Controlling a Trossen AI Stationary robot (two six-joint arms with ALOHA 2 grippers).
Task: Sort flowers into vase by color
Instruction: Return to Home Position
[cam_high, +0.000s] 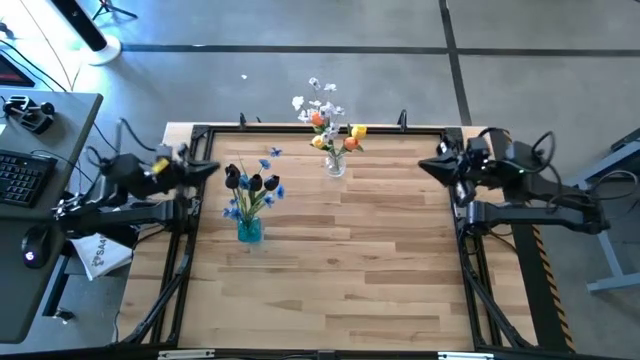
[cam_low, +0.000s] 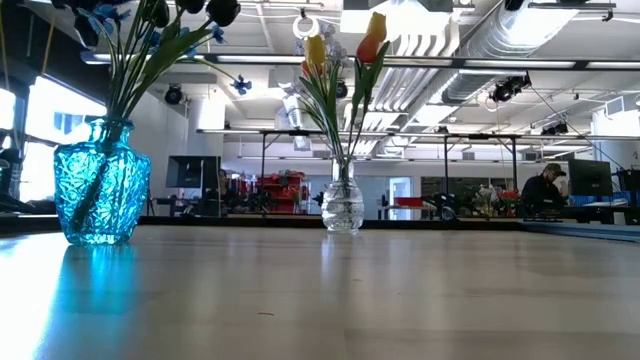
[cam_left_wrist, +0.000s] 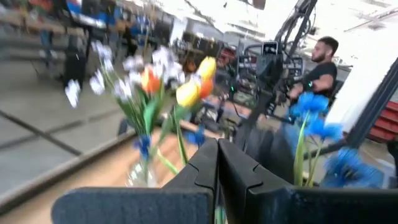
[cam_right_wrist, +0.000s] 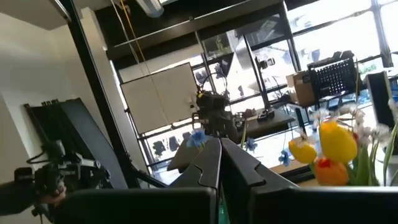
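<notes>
A blue glass vase (cam_high: 249, 231) (cam_low: 101, 190) stands on the table's left part and holds dark purple tulips (cam_high: 252, 182) and small blue blossoms. A clear glass vase (cam_high: 335, 165) (cam_low: 342, 208) near the far edge holds yellow and orange-red tulips (cam_high: 340, 136) (cam_left_wrist: 186, 87) (cam_right_wrist: 333, 149) and white-lilac sprigs. My left gripper (cam_high: 212, 168) (cam_left_wrist: 218, 163) hovers shut at the table's left edge, up off the table. My right gripper (cam_high: 425, 166) (cam_right_wrist: 220, 160) hovers shut at the right edge. Neither holds anything.
Black frame rails (cam_high: 190, 250) run along the table's left, right and far edges. A desk with a keyboard (cam_high: 20, 178) and a mouse stands left of the table. A person (cam_left_wrist: 320, 68) sits in the room beyond. Bare wooden tabletop (cam_high: 340, 270) spreads toward the near edge.
</notes>
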